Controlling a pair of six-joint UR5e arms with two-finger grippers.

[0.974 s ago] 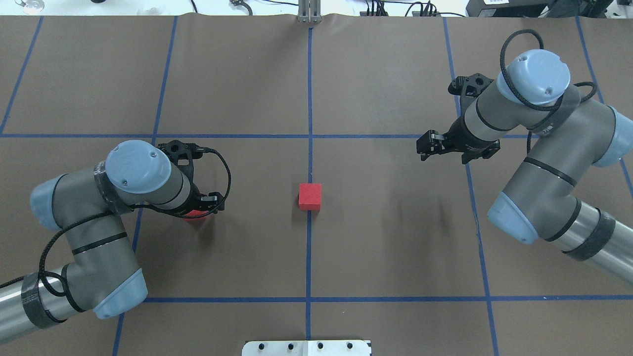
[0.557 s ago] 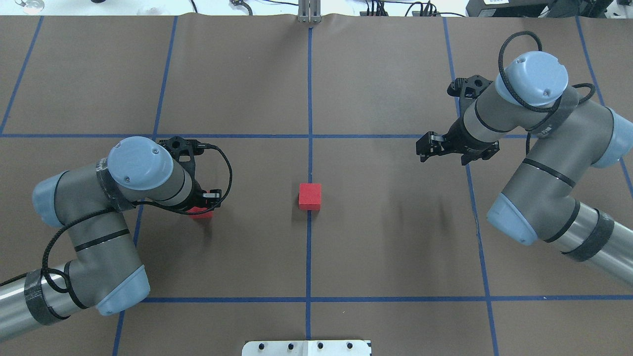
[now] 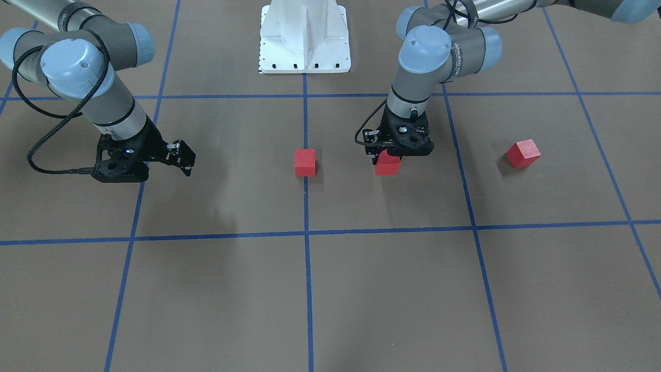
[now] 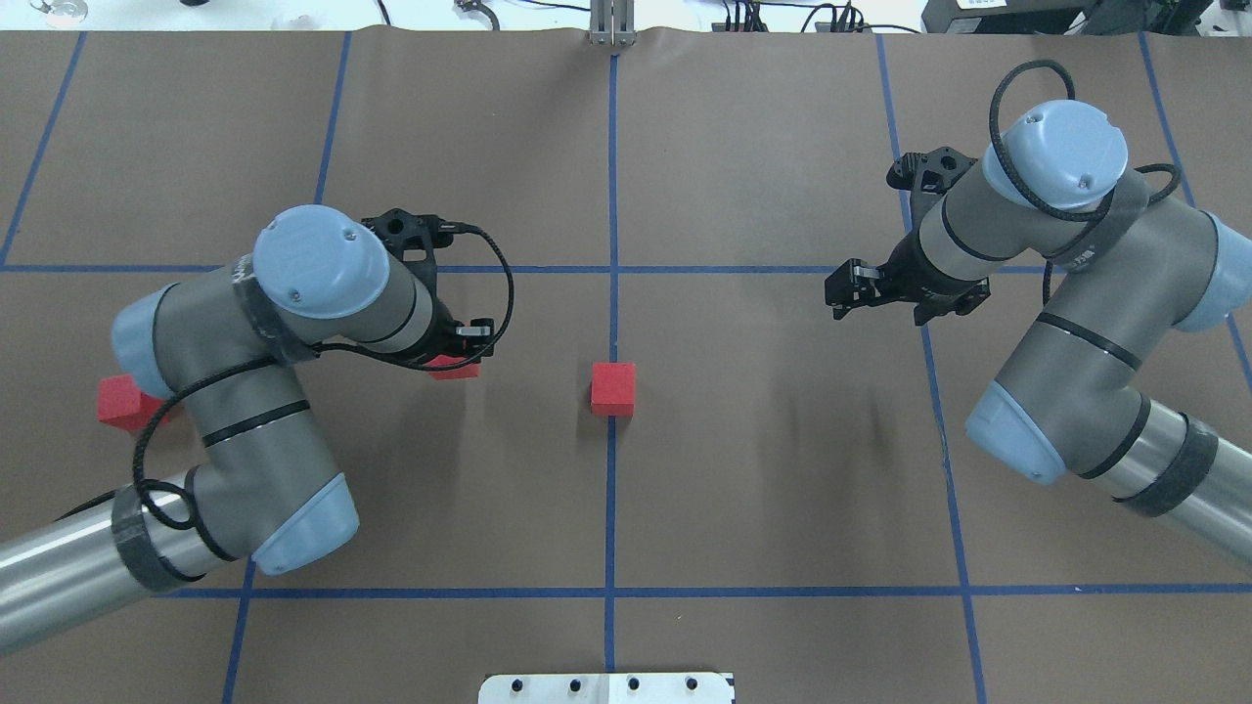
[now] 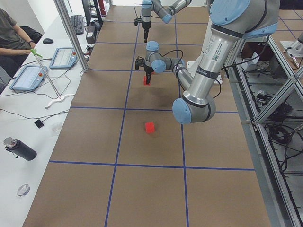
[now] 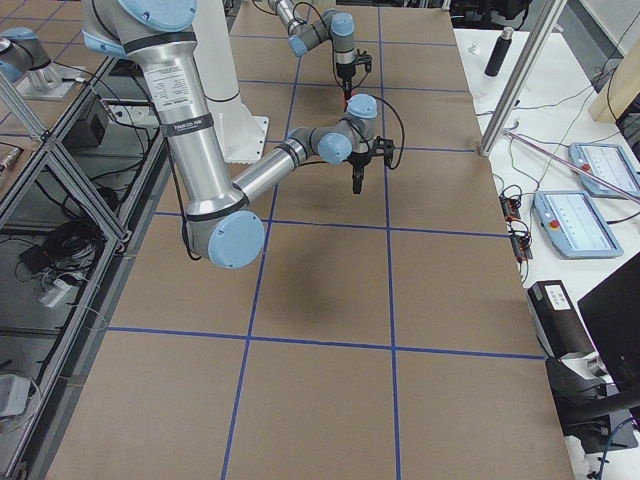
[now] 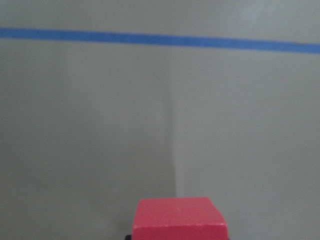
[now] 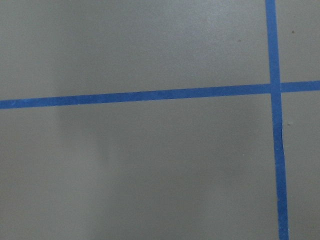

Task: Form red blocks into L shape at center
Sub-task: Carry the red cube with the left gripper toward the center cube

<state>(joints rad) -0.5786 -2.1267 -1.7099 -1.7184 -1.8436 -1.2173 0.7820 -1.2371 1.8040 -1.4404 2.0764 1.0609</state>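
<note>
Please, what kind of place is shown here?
Probably a robotics laboratory: a left arm and right arm stand over a table with a blue tape grid, and a person is beside control tablets.

Three matte red cubes, plain faces.

Middle block [image 3: 304, 162]: flat on the desk, square to the grid, astride the blue line that splits the center [image 3: 242, 196].

Held block [image 3: 387, 165]: clamped in left hand [image 3: 388, 156], over the center's left half, well apart from the middle block.

Outer block [image 3: 523, 153]: on the desk outside the center, toward the left edge, skewed to the grid.
</note>
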